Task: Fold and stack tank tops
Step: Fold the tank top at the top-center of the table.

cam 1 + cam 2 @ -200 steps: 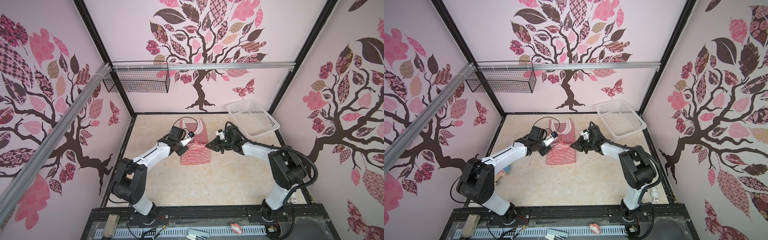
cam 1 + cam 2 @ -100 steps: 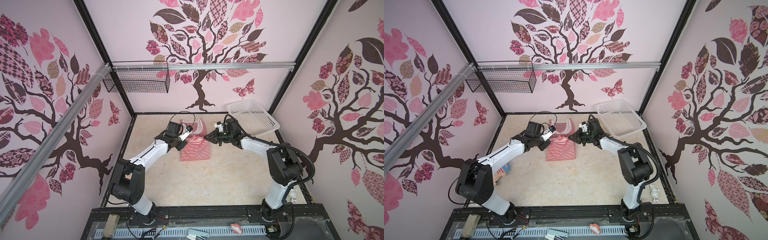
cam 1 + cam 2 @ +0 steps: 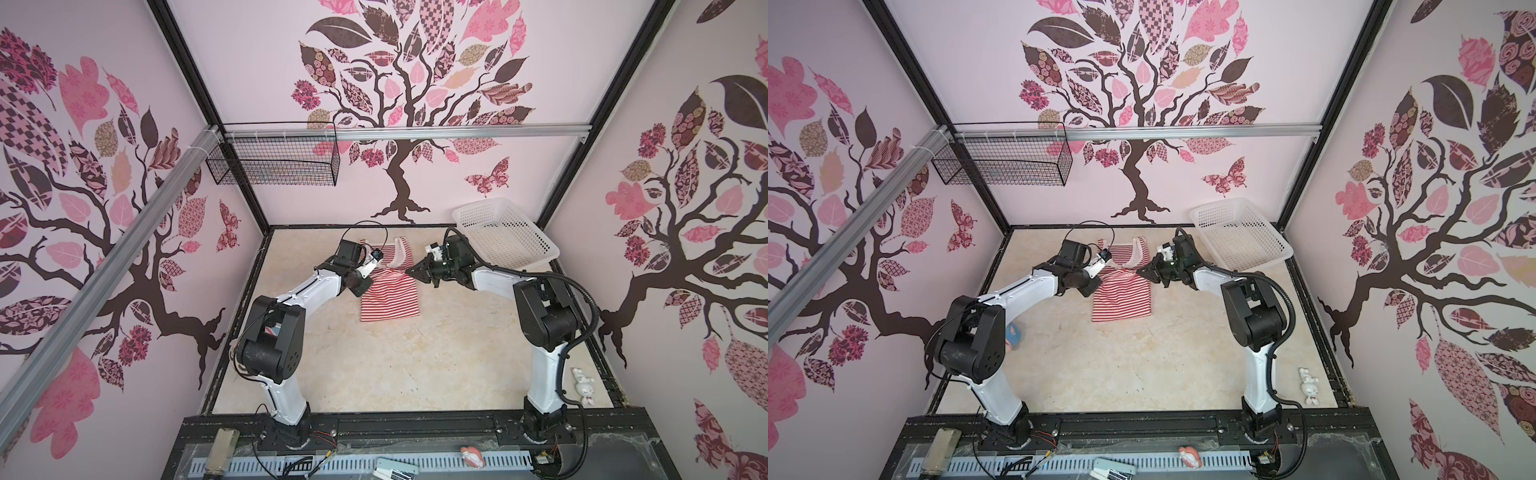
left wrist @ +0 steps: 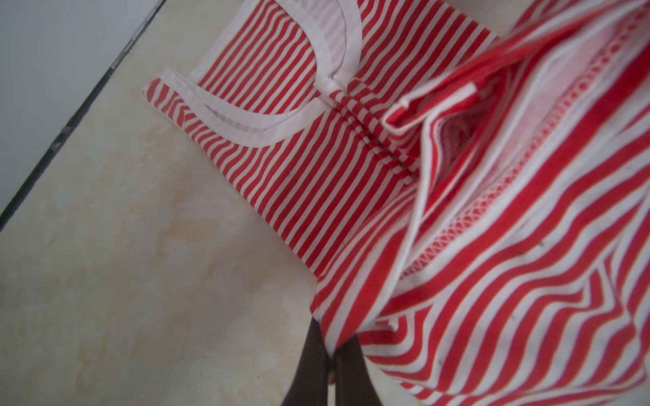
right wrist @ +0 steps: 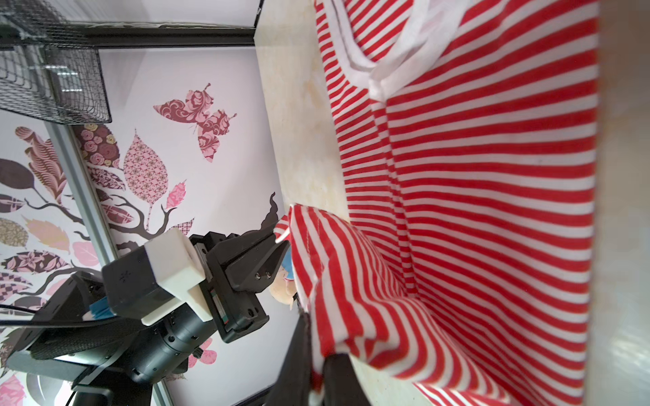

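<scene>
You are carrying tank top [image 3: 388,301] hem farther, straps [image 3: 399,252] just beyond; left gripper [image 4: 330,351], right gripper [image 5: 316,358] both pinching it; half-fold closing.

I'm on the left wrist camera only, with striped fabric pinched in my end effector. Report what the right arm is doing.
Observer: The right end effector is shut on the striped tank top, at the edge opposite the left end effector.
Operator: Give me the basket's position.
Observer: The white perforated basket sits in the far right corner, behind the right arm. No fabric shows in it.
Operator: Now describe the garment's near end.
Observer: It lies flat on the table between the two arms, and its near edge is straight.
</scene>
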Robot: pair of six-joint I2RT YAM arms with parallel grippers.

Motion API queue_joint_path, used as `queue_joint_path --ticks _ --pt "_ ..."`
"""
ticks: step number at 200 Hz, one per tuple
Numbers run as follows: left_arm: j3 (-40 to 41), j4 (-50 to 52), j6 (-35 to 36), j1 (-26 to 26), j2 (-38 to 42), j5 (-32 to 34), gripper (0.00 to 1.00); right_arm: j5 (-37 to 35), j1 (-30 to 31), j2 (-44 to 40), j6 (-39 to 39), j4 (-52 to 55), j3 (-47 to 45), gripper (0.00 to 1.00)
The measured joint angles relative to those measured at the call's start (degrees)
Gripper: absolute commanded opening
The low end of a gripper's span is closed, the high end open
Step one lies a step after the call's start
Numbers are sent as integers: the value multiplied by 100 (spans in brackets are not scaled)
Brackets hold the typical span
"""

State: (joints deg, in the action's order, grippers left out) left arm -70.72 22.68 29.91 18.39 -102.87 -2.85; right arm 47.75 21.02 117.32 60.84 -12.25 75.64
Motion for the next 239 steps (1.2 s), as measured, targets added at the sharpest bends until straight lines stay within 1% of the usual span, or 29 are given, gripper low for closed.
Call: queue_joint_path --ticks 77,116,130,143,151,162,179,184,189,198,213,239 --pt "-407 20 4 -13 -522 35 7 208 -153 868 297 -428 269 12" --pt "-699 170 4 -15 -916 142 8 232 -173 1034 415 -509 439 13" --pt "-739 225 7 -15 -1001 186 12 251 -177 1091 461 -535 551 16" --pt "-750 267 15 -15 -1058 243 24 269 -179 1132 483 -555 627 18" --pt "-750 289 -9 -15 -1078 264 30 278 -184 1167 494 -564 691 22" --pt "-750 313 -2 -15 -1086 337 36 284 -199 1200 551 -573 737 37" --pt "-750 295 -118 -26 -1084 459 45 299 -223 1209 514 -564 752 55" --pt "-750 271 -131 -35 -1082 485 47 291 -232 1209 546 -553 754 63" --pt "-750 256 -144 -44 -1073 520 49 289 -236 1209 553 -555 756 67" --pt "-750 245 -223 -61 -1049 575 52 286 -243 1207 492 -553 761 72" --pt "-741 245 -319 -105 -916 632 53 258 -247 1193 365 -483 758 76" --pt "-546 240 -481 -155 -273 601 53 133 -247 931 48 -142 562 80"
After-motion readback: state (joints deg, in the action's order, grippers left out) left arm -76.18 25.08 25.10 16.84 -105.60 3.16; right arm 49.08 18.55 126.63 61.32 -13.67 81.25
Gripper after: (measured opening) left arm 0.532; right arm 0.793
